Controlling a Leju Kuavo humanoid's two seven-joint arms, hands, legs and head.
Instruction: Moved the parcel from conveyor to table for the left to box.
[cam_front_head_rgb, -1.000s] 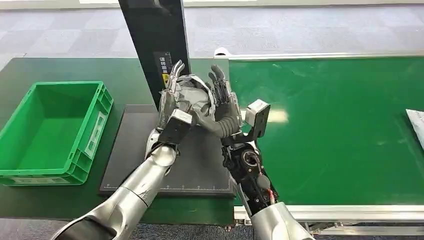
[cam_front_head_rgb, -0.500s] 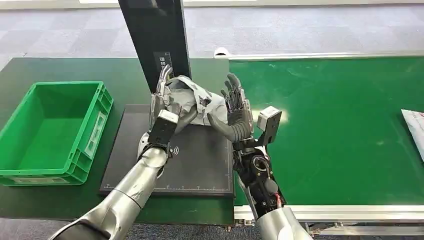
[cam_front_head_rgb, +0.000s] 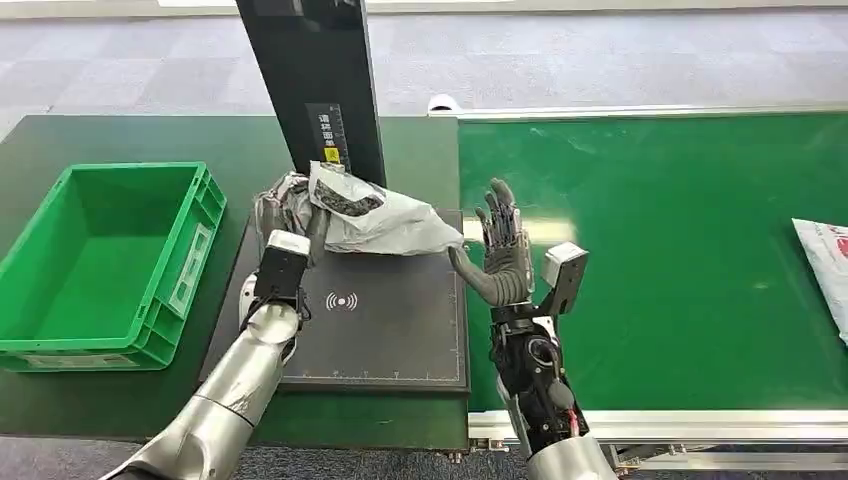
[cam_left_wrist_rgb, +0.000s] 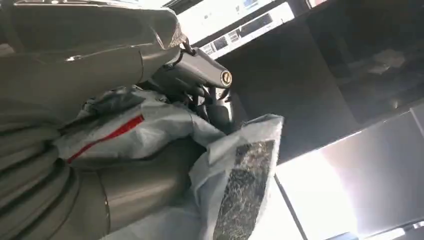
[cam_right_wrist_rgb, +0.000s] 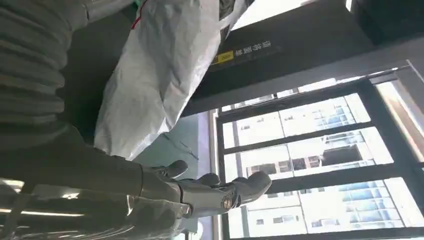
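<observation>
The parcel (cam_front_head_rgb: 375, 215), a crumpled grey plastic mailing bag with a dark patch on its upper face, is held up above the far part of the black mat (cam_front_head_rgb: 380, 330) on the dark green tabletop (cam_front_head_rgb: 120, 140), right in front of the black upright post (cam_front_head_rgb: 325, 80). The left hand (cam_front_head_rgb: 290, 215) grips the parcel's left end; its fingers (cam_left_wrist_rgb: 197, 72) are wrapped around the bunched plastic, and in the left wrist view a red stripe on the bag shows between the thumb and the fingers. The parcel's right end tapers to a flat corner that reaches toward the mat's right edge.

The right hand (cam_front_head_rgb: 500, 250) stands upright just beside that corner, above the seam between the mat and the green conveyor belt (cam_front_head_rgb: 680, 250). Its fingers (cam_right_wrist_rgb: 220, 192) are spread apart and hold nothing; the thumb points toward the bag, close to its tip, and whether they touch I cannot tell. In the right wrist view the bag hangs beside the hand in front of the post, which carries a yellow warning label.

A green plastic crate (cam_front_head_rgb: 100, 265) sits on the tabletop left of the mat, well apart from the parcel. At the far right edge of the belt lies another white bag (cam_front_head_rgb: 825, 260) with red print, partly cut off by the frame.
</observation>
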